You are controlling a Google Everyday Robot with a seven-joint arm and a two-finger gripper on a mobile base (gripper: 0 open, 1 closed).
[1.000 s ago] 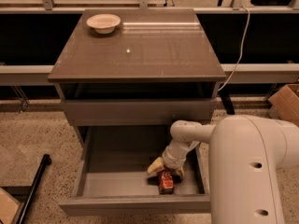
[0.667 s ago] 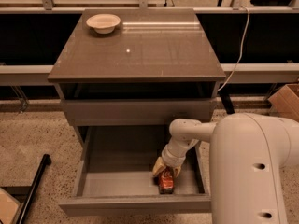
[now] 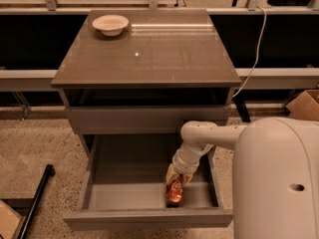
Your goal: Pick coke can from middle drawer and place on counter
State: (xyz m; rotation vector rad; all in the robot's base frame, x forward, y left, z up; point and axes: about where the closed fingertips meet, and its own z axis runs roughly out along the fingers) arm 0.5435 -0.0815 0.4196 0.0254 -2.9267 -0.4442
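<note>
The coke can [image 3: 174, 192], red with a silvery top, stands in the open middle drawer [image 3: 147, 217], near its front right. My gripper [image 3: 176, 179] reaches down into the drawer from the right and sits right over the top of the can, covering its upper part. The white arm bends in above the drawer's right side. The glossy grey-brown counter [image 3: 149, 54] forms the cabinet's top above.
A pale round bowl [image 3: 110, 24] sits at the counter's back left. A closed flat grey drawer front [image 3: 144, 117] lies above the open drawer. A white cable [image 3: 256, 49] hangs at the right. A cardboard box [image 3: 305, 105] and a black bar [image 3: 35, 203] are on the floor.
My gripper has gone from open over the can to closed on its top. The can looks more tilted and sits slightly further left.
</note>
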